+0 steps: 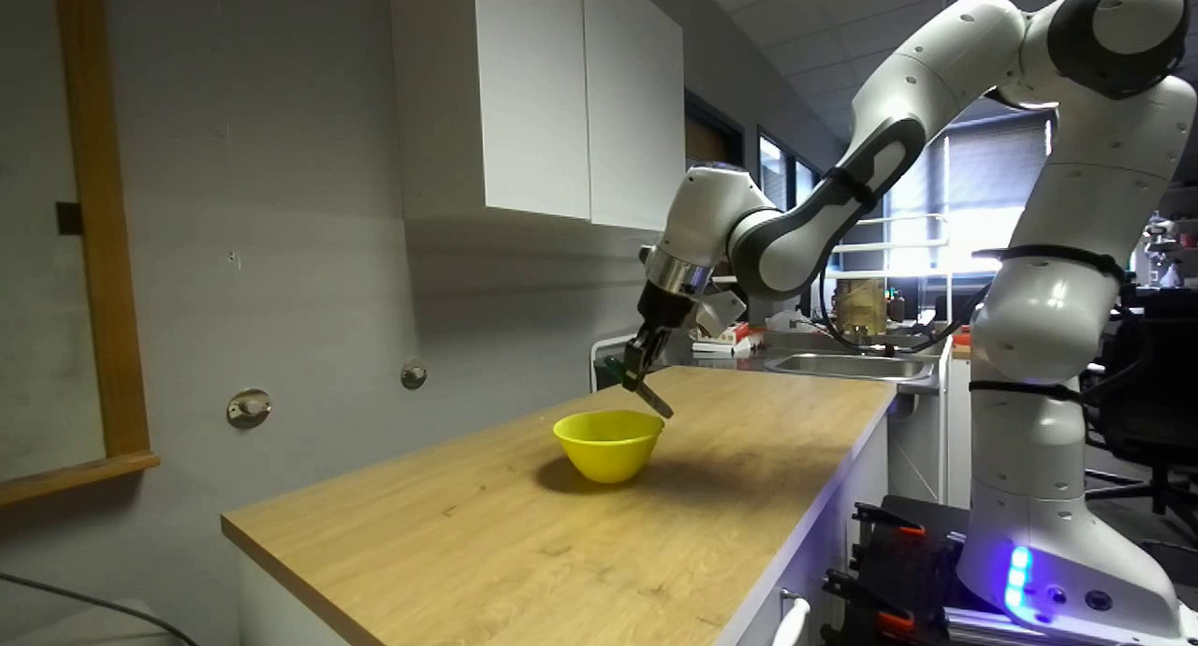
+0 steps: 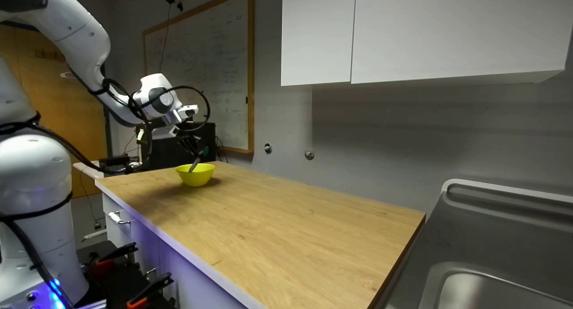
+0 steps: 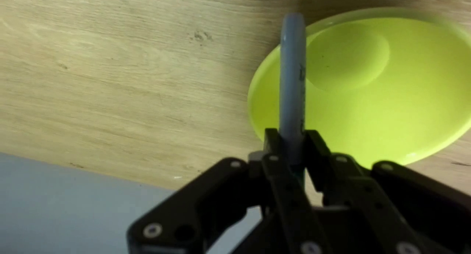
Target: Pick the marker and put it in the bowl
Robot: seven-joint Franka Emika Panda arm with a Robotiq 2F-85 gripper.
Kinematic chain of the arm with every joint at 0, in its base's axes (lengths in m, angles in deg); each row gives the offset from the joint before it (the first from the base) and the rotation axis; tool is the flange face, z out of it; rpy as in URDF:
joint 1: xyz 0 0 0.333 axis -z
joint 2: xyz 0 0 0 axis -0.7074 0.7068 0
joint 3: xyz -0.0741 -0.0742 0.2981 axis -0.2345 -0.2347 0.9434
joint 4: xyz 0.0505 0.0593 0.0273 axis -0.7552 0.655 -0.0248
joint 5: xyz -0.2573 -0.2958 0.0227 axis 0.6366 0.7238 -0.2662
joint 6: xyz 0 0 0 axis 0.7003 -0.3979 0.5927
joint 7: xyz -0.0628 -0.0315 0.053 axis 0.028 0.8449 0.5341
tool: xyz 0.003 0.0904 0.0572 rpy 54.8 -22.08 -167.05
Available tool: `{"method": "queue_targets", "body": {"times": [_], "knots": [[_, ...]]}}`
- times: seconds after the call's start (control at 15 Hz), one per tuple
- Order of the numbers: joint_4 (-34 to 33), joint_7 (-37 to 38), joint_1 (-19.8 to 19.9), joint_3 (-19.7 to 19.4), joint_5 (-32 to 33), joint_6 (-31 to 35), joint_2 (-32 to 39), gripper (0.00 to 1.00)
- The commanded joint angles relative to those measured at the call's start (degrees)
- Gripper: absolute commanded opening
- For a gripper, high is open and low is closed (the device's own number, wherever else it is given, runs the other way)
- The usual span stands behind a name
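Observation:
The yellow bowl (image 1: 606, 454) stands upright on the wooden counter. It also shows in an exterior view (image 2: 197, 178) and in the wrist view (image 3: 401, 99). My gripper (image 3: 292, 140) is shut on the marker (image 3: 292, 77), a thin stick with a greyish barrel and a green end partly hidden between the fingers. The marker (image 1: 655, 401) is tilted, its free end pointing down close to the bowl's rim. In the wrist view it crosses the rim on one side. The gripper (image 1: 635, 376) is just above and beside the bowl. Whether the marker touches the rim cannot be told.
The wooden counter (image 2: 277, 224) runs along a grey wall. White cabinets (image 1: 580, 103) hang above it. A metal sink (image 1: 847, 365) adjoins the counter's end. A cable (image 2: 206, 105) loops around the arm's wrist.

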Motion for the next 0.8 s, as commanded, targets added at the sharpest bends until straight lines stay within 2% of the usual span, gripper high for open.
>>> {"method": "queue_targets", "body": {"times": [0.0, 0.27, 0.73], "knots": [[-1.5, -0.2, 1.4, 2.1, 3.1, -0.6, -1.2, 0.1], [-4.6, -0.8, 1.0, 2.6, 2.8, -0.2, 1.2, 0.1], [-14.8, -0.2, 1.1, 3.6, 3.9, -1.3, 11.0, 0.09]]}}
